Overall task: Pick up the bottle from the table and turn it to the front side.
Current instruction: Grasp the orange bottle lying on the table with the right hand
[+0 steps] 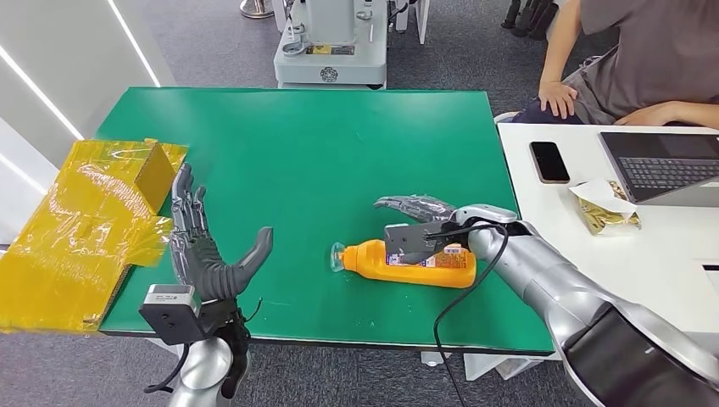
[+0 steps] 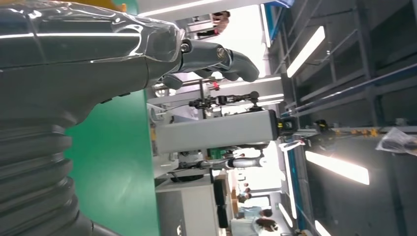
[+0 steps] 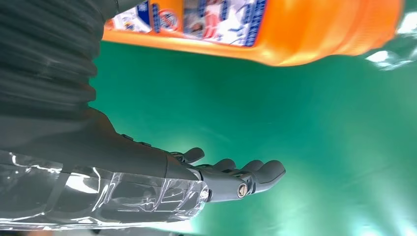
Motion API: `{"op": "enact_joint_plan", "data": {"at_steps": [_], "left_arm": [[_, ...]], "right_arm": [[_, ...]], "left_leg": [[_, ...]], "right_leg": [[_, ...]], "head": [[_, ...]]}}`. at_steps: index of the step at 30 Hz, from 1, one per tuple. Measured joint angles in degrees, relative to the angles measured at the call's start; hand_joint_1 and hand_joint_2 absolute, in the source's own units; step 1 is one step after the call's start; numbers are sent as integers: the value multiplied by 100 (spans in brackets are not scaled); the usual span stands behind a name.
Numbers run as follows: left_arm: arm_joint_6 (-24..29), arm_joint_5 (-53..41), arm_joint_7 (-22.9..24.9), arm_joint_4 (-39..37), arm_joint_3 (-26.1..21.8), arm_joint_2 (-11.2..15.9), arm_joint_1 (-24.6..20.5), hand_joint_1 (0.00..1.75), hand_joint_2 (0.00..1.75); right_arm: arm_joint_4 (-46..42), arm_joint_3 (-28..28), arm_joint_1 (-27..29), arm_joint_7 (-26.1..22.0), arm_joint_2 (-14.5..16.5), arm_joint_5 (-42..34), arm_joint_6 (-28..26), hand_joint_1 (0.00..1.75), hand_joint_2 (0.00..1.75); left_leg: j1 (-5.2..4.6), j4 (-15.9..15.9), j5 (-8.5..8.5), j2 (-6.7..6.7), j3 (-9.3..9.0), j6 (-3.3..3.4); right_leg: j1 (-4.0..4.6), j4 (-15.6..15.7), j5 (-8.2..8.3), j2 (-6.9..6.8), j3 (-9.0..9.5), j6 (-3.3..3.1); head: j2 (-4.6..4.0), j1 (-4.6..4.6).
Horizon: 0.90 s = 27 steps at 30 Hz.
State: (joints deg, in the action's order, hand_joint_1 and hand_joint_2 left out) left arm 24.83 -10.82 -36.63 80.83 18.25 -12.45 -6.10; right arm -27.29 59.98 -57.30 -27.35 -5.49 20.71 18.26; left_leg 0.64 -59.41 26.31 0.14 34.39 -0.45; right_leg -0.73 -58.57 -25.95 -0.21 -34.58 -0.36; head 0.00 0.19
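Left hand: hovering over the bench's near edge, well to the left of the bottle, upright with fingers spread wide, holding nothing.
Right hand: reaching in at the bottle from the right, fingers stretched out flat just beyond its far side; the right wrist view is showing them apart over bare green, nothing in its grip.
Bottle: lying on its side on the bench, cap pointing left, label partly showing, the wrist camera block sitting over its middle.
Box: yellow, sitting far left of the bottle, hanging past the bench edge.
Person: sitting at the white table right of the bottle, beside a phone and laptop.
Risk: fingers closing from the far side could push the round bottle toward the near edge instead of wrapping it.
Risk: a shallow grip on smooth plastic may be slipping mid-turn.
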Motion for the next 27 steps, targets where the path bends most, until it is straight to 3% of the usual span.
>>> {"op": "enact_joint_plan", "data": {"at_steps": [10,27], "left_arm": [[-24,-57,63,12,0,-15,30,0,175],[-83,49,161,104,0,-15,111,0,175]], "right_arm": [[-528,50,2,121,-121,-558,642,0,175],[-1089,376,140,591,-740,-787,760,0,175]], "left_leg": [[0,0,0,0,-1,0],[0,0,0,1,-2,0]], "right_leg": [[0,1,0,0,0,0],[0,1,0,1,0,0]], "head": [[0,-2],[0,-1]]}}
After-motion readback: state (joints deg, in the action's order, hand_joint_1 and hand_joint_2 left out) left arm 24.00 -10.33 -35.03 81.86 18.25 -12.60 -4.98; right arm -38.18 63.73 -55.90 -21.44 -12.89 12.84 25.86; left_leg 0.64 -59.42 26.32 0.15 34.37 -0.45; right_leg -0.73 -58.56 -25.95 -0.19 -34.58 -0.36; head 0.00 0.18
